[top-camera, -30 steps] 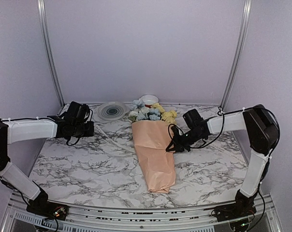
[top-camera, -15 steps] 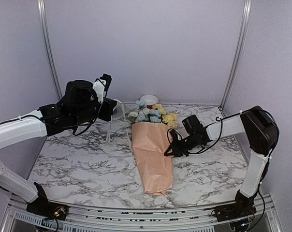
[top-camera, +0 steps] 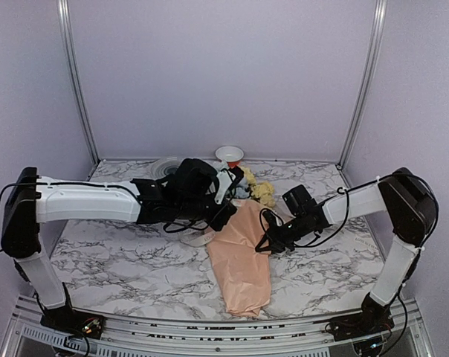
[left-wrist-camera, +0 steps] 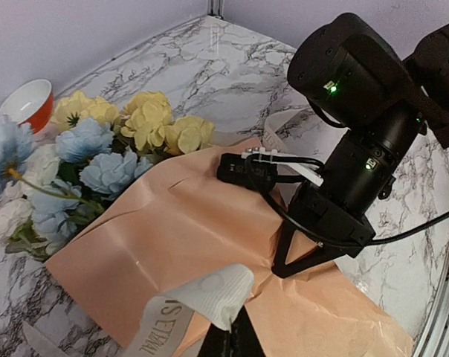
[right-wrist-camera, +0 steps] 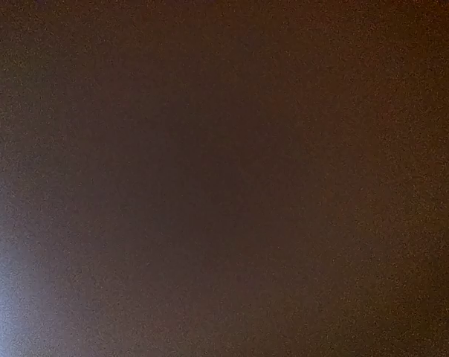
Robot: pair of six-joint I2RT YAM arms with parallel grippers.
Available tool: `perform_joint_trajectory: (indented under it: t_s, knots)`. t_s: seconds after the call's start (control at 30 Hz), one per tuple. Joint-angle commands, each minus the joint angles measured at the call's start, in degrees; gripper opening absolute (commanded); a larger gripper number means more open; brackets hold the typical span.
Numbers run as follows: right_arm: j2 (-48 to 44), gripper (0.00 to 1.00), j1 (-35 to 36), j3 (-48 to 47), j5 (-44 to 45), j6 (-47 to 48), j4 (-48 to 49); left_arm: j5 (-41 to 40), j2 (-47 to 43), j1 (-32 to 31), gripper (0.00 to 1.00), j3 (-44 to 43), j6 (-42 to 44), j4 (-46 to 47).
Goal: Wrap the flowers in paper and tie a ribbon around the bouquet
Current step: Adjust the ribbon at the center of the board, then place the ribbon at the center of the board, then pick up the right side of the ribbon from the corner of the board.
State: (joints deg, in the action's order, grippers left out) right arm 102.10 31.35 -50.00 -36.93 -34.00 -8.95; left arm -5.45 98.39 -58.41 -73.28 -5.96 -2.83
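Observation:
The bouquet lies mid-table: a peach paper (top-camera: 241, 268) cone with flowers (top-camera: 262, 192) at its far end. In the left wrist view the blue, yellow and white flowers (left-wrist-camera: 113, 156) stick out of the creased paper (left-wrist-camera: 172, 223). My left gripper (left-wrist-camera: 236, 331) is shut on the cream printed ribbon (left-wrist-camera: 210, 294), well above the paper. The left gripper (top-camera: 223, 217) reaches across the cone, and the ribbon (top-camera: 201, 239) loops down at the cone's left side. My right gripper (top-camera: 266, 244) is shut, its tips (left-wrist-camera: 280, 264) pinched into the paper where creases gather. The right wrist view is dark.
A red-and-white bowl (top-camera: 230, 154) stands by the back wall behind the flowers, also visible as the bowl (left-wrist-camera: 27, 100) in the left wrist view. A glass plate (top-camera: 162, 165) sits half hidden behind the left arm. Metal frame posts stand at both back corners.
My left arm has swung from the back left across to the bouquet, bringing the ribbon over the paper. The whole cone has slid toward the front. The right gripper has moved a little toward the front.

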Motion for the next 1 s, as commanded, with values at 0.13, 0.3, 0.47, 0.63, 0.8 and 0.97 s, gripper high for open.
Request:
perform_joint_trajectory:
  t_s: [0.13, 0.3, 0.47, 0.63, 0.8, 0.97]
  knots:
    - [-2.28, 0.04, 0.68, -0.18, 2.63, -2.09, -1.49, 9.39, 22.43, -0.01, 0.0, -14.93, -2.27, -4.02]
    - [-3.81, 0.17, 0.64, -0.62, 3.72, -3.23, -1.91, 9.28, 30.16, -0.13, 0.0, -19.72, -3.65, -5.81]
    - [-12.13, 0.37, 0.08, -4.44, 15.93, -1.96, -12.28, 9.69, 32.82, -0.13, 0.0, -19.97, -4.23, -6.68]
    - [-21.02, 0.49, -8.48, -8.44, 26.37, 0.85, -21.81, 9.98, 33.92, -0.13, 0.0, -19.54, -4.13, -6.72]
    - [-24.24, 0.61, -21.15, -7.42, 38.83, 4.04, -24.99, 9.69, 33.39, -0.2, 0.0, -19.28, -3.59, -6.74]
    - [-15.78, 0.82, -27.62, -9.33, 48.26, 7.9, -30.16, 9.54, 32.03, -0.18, 0.0, -18.69, -3.19, -6.57]
